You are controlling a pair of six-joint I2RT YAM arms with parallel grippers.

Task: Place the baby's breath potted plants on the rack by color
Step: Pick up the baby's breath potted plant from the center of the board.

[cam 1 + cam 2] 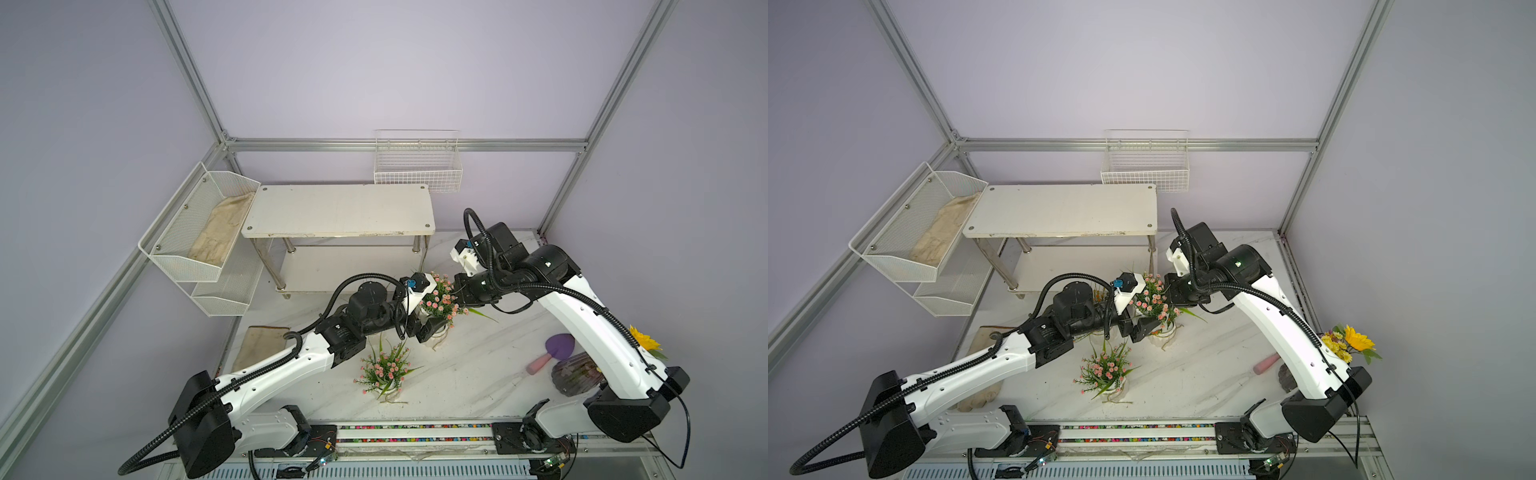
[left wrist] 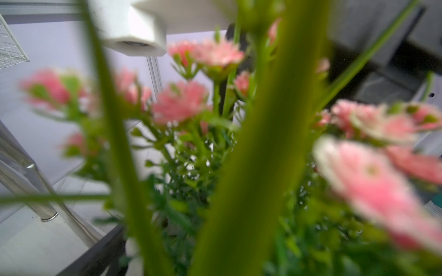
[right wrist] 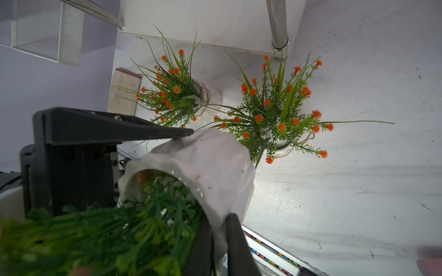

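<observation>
Both claws of mine are on one pink baby's breath plant [image 1: 438, 301], tilted just in front of the rack [image 1: 340, 210]. My right claw [image 3: 218, 222] is pressed together on the rim of its white pot [image 3: 210, 162], the wall pinched between the fingers. My left claw [image 1: 426, 330] is spread about the same pot, one finger [image 3: 143, 130] lying along its side; whether it grips I cannot tell. The second pink plant [image 1: 384, 370] stands upright on the counter [image 1: 478, 386] nearer the front. An orange baby's breath plant [image 3: 169, 93] and its orange twin [image 3: 275, 112] stand on the counter beside the rack's lower board, near a chrome leg [image 3: 277, 24]. All four plants are off the rack. The counter is white with grey marble veins, scuffed and speckled, and a strip of coloured beads [image 1: 415, 427] edges its front. Pale lilac walls [image 1: 374, 62] close the room, framed by aluminium rails [image 1: 395, 144]. White mesh bins [image 1: 174, 224] hang on my left, the upper one holding a beige cloth [image 1: 220, 232]; a white wire basket [image 1: 417, 170] hangs behind the rack. Another beige cloth [image 1: 259, 345] lies on the counter at my left. At my right lie a purple trowel [image 1: 557, 347] and a dark purple vase [image 1: 575, 376] with a sunflower [image 1: 644, 338].
</observation>
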